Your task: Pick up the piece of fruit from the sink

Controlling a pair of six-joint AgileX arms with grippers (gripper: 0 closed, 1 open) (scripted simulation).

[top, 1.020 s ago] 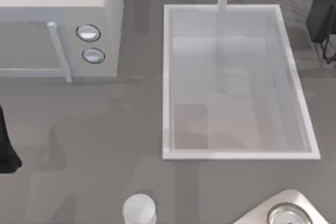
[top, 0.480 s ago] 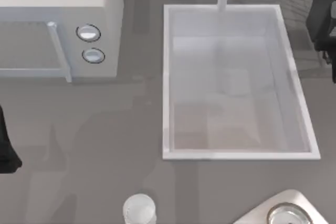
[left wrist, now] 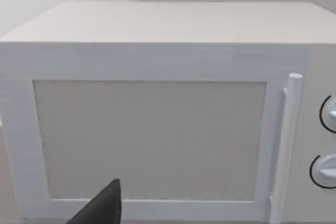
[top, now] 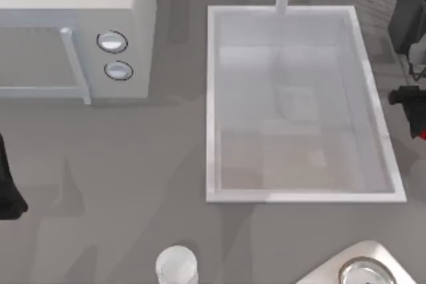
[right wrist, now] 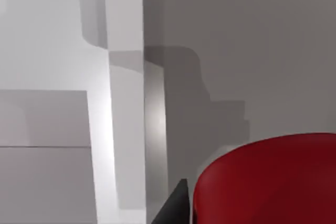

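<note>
Fruit (top: 422, 135) showed in the top view as a sliver of red at the right edge of the frame, beside the dark right hand (top: 413, 114), which hung over the counter (top: 133, 164) just right of the sink (top: 383, 138) and outside its rim. The basin itself lay bare of any fruit. The left hand (top: 8, 184) sat parked at the counter's left edge, near the microwave (top: 73, 38).

The left wrist view faced the microwave's door (left wrist: 149, 140) and its handle (left wrist: 286, 140), with one dark fingertip (left wrist: 102, 208) low in the frame; whether that hand was open or clenched I cannot tell.

The right wrist view had the glossy red fruit (right wrist: 268, 182) close under the camera, a dark finger (right wrist: 176, 203) against its side, and the sink's pale rim (right wrist: 126, 103) beyond. I judged the right hand to be grasping the fruit, already lifted clear of the basin, so the pick looked nearly done. The next move called only for a steady hold and no loosening of the grip.
</note>
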